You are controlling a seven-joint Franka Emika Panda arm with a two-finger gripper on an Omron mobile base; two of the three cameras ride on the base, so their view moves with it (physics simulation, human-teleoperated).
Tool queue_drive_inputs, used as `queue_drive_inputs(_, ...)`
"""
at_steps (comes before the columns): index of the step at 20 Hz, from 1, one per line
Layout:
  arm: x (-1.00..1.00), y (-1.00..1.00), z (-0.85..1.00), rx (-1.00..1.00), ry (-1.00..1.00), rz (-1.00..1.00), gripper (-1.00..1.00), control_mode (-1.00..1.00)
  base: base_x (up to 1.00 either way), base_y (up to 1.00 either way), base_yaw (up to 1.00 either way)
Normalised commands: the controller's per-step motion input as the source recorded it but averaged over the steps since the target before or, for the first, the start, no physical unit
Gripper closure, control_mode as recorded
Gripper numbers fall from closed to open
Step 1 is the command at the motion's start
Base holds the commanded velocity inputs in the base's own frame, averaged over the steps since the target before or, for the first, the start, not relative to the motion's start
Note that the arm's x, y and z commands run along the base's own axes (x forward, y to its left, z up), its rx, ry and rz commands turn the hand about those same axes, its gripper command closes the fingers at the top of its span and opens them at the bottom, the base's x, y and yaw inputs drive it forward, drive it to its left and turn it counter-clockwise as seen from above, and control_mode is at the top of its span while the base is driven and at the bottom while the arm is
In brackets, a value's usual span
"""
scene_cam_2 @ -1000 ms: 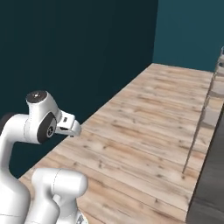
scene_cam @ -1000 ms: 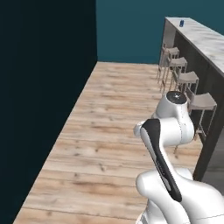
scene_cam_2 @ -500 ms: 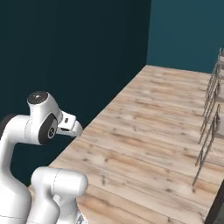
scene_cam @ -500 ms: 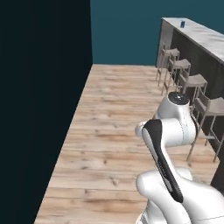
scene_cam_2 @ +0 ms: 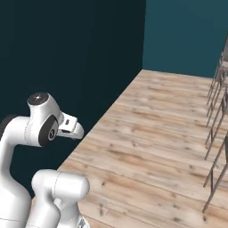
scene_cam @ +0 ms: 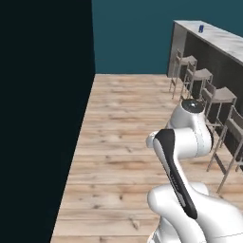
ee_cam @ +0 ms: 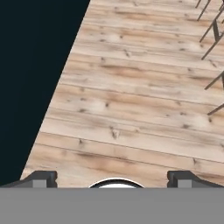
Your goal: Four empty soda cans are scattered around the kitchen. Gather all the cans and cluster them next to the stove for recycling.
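- Two small dark finger tips of the robot's two-finger gripper stood wide apart at the bottom of the hand view, released, with nothing between them and only pale wooden plank floor beneath
- One small blue soda can stood upright on the far end of the long grey stone-topped bar counter in the left base view, well apart from the white robot arm
- Four metal-legged bar stools lined the dark front of that counter in the left base view, set close to it in a row
- From the right base view, the counter top and the can were out of frame; thin stool legs showed along the right edge, and the arm's white joint with its dark cap rose at lower left
- Along the hand view's right edge, dark slanted stool legs crossed the planks
- Room: light wood floor running to a teal back wall, with a very dark, nearly black wall closing the left side
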Motion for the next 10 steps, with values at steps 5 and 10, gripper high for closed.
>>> queue_drive_inputs(5, 0.00, 0.00, 0.00, 0.00, 0.00, 0.00, -1.00, 1.00, 0.91, 0.24, -0.13)
queue_drive_inputs(10, 0.00, 0.00, 0.00, 0.00, 0.00, 0.00, -1.00, 1.00, 0.92, 0.18, -0.12)
